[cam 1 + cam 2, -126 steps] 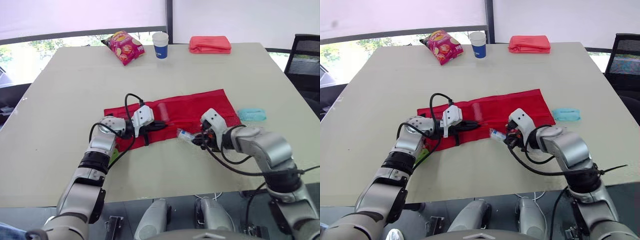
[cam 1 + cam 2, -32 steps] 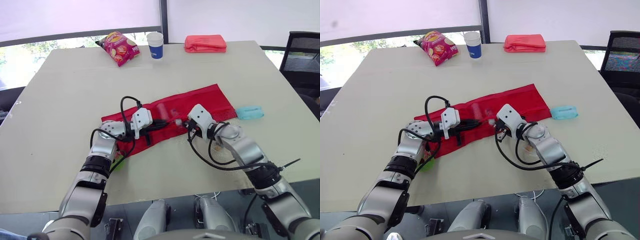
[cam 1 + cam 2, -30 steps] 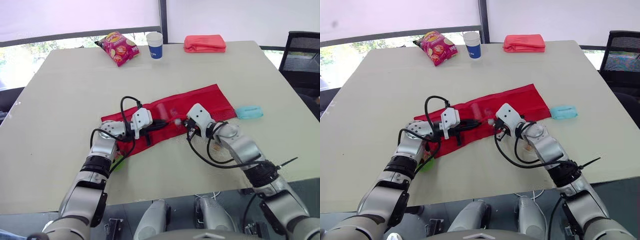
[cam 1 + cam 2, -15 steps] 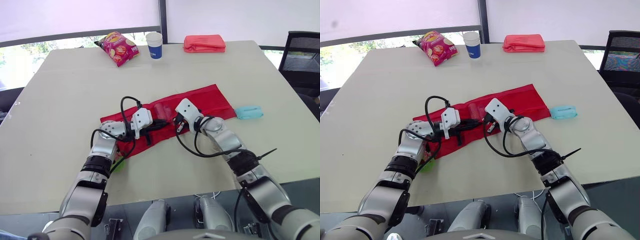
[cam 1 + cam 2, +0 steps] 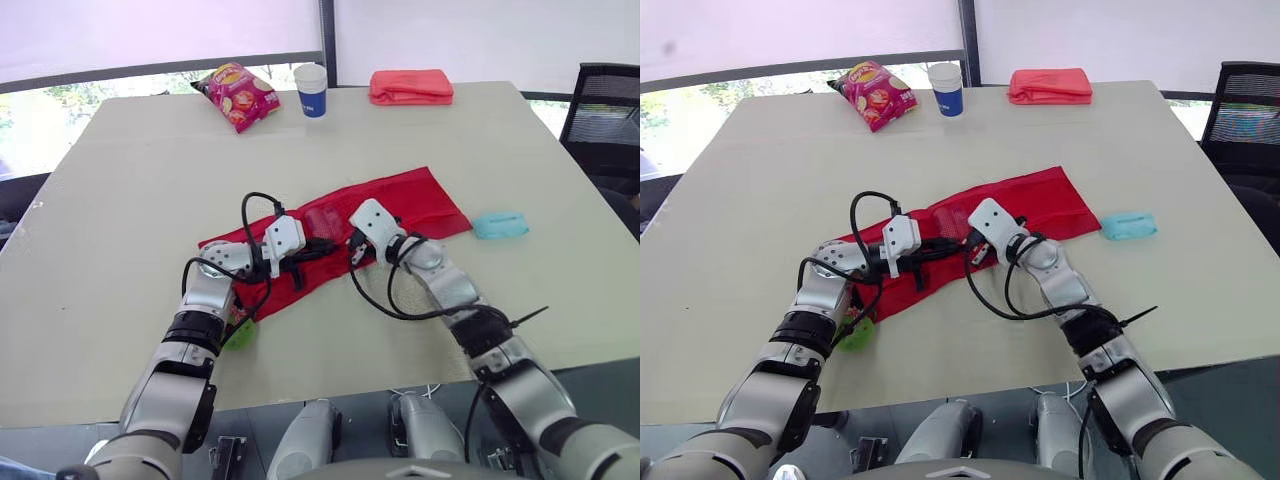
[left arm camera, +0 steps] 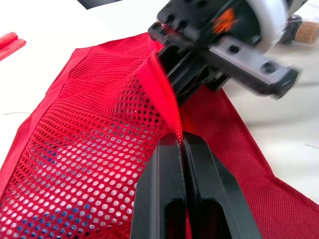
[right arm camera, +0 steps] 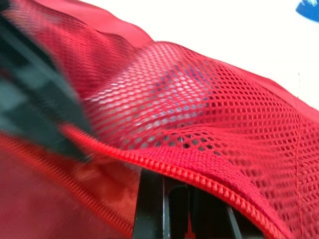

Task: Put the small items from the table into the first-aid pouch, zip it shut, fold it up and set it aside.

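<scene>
Our left gripper point(image 6: 182, 139) is clamped on the zipper edge of the red first-aid pouch point(image 5: 400, 205), lying mid-frame on the table point(image 5: 120, 200). Our right gripper point(image 5: 354, 248) sits just beside it; its grip we cannot tell.

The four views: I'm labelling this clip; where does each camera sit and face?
Left eye view: on the head, facing forward and down over the table; both arms show, left hand and right hand on the red pouch.
Right eye view: beside it, same scene.
Left wrist view: on the left wrist, looking along its shut fingers at the pouch's mesh and the right hand.
Right wrist view: on the right wrist, close against the mesh.
All four share the pouch.
</scene>
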Robot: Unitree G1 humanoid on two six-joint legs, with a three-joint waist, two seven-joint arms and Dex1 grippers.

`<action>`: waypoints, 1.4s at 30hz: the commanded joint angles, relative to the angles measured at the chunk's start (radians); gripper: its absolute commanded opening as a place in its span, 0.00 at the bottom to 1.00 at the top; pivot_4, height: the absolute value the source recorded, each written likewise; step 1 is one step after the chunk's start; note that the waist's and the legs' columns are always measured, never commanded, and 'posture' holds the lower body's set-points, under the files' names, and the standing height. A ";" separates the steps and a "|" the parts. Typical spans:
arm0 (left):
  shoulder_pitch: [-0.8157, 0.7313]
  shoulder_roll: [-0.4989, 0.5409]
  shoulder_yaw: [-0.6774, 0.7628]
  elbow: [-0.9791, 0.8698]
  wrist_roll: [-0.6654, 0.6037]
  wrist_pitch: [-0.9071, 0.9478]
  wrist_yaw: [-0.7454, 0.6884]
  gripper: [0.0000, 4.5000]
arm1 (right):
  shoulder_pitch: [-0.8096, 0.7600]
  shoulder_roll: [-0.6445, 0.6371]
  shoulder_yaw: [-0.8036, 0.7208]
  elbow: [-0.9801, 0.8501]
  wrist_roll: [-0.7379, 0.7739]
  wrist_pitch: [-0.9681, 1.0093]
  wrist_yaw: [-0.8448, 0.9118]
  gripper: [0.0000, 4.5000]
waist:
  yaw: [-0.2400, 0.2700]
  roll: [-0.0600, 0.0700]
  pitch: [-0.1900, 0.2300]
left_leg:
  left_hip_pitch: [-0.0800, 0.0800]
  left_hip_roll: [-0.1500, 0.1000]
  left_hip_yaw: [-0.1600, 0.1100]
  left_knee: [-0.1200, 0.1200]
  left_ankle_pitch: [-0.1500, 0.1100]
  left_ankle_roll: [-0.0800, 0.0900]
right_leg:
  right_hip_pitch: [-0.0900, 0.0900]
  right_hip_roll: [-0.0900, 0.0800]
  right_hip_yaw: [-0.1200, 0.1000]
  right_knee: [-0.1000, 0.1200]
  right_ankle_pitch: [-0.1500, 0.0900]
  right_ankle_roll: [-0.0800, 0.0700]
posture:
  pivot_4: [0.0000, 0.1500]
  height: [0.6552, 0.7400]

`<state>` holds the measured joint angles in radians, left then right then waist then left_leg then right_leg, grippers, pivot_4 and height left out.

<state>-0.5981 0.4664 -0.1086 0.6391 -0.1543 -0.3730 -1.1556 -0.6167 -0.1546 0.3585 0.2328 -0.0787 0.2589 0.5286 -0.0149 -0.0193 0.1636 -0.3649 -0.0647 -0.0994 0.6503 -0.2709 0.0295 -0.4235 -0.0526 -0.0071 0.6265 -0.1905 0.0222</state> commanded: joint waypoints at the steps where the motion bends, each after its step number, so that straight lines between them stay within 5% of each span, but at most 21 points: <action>1: -0.024 0.003 0.015 0.017 0.012 -0.038 0.018 0.00 | 0.072 -0.065 -0.007 -0.292 0.027 0.080 0.072 0.01 | 0.001 0.000 0.000 | 0.000 0.000 0.000 0.000 0.000 0.000 | 0.000 0.000 0.000 0.000 0.000 0.000 | 1.00 0.99; 6: -0.040 0.005 0.016 0.054 0.021 -0.066 0.020 0.00 | 0.214 -0.169 -0.074 -0.607 0.125 0.216 0.139 0.01 | 0.000 0.000 0.000 | 0.000 0.000 -0.001 0.000 -0.002 0.003 | 0.000 0.000 -0.001 0.000 0.000 0.000 | 1.00 0.99; 11: -0.063 0.014 0.020 0.084 0.018 -0.078 0.008 0.00 | 0.440 -0.222 -0.311 -0.822 0.333 0.153 0.174 0.01 | 0.006 0.000 0.000 | 0.000 0.001 -0.002 0.001 -0.002 0.004 | 0.002 0.000 -0.002 -0.001 -0.003 0.004 | 1.00 0.99; 15: -0.084 0.018 0.022 0.130 0.026 -0.108 0.005 0.00 | 0.690 -0.342 -0.590 -0.852 0.434 0.066 0.264 0.31 | 0.015 -0.001 0.000 | 0.000 0.000 -0.002 0.001 -0.003 0.005 | 0.004 -0.001 -0.002 -0.003 -0.003 0.004 | 1.00 0.99; 16: -0.086 0.018 0.023 0.138 0.028 -0.115 0.005 0.00 | 0.723 -0.347 -0.649 -0.852 0.466 0.059 0.258 0.48 | 0.012 -0.001 0.000 | 0.001 0.000 -0.001 0.001 -0.003 0.005 | 0.006 -0.001 -0.002 -0.003 -0.003 0.005 | 1.00 0.99; 23: -0.119 0.008 0.026 0.202 0.037 -0.155 -0.003 0.00 | 1.031 -0.348 -0.997 -0.907 0.676 0.010 0.331 0.99 | 0.013 0.000 0.000 | 0.003 0.005 0.000 0.001 -0.003 0.005 | 0.006 -0.001 -0.002 -0.003 -0.002 0.006 | 1.00 0.99; 34: -0.166 0.007 0.027 0.305 0.053 -0.197 -0.034 0.00 | 1.431 -0.261 -1.283 -0.955 0.857 -0.085 0.417 0.99 | 0.022 0.000 0.000 | 0.003 0.005 0.003 0.001 -0.004 0.006 | 0.007 -0.002 -0.001 -0.004 -0.003 0.007 | 1.00 0.99; 42: -0.201 0.001 0.025 0.360 0.065 -0.213 -0.045 0.00 | 1.554 -0.240 -1.309 -1.004 0.934 -0.101 0.423 0.99 | 0.028 0.000 0.000 | 0.003 0.006 0.003 0.001 -0.004 0.006 | 0.007 -0.002 -0.001 -0.005 -0.003 0.007 | 1.00 0.99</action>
<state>-0.7793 0.4644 -0.0965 0.9965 -0.0967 -0.5633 -1.1981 0.9268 -0.3956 -0.9194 -0.7470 0.8315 0.1838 0.9509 0.0132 -0.0195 0.1638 -0.3623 -0.0586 -0.0968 0.6517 -0.2746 0.0353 -0.4169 -0.0546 -0.0086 0.6218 -0.1932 0.0288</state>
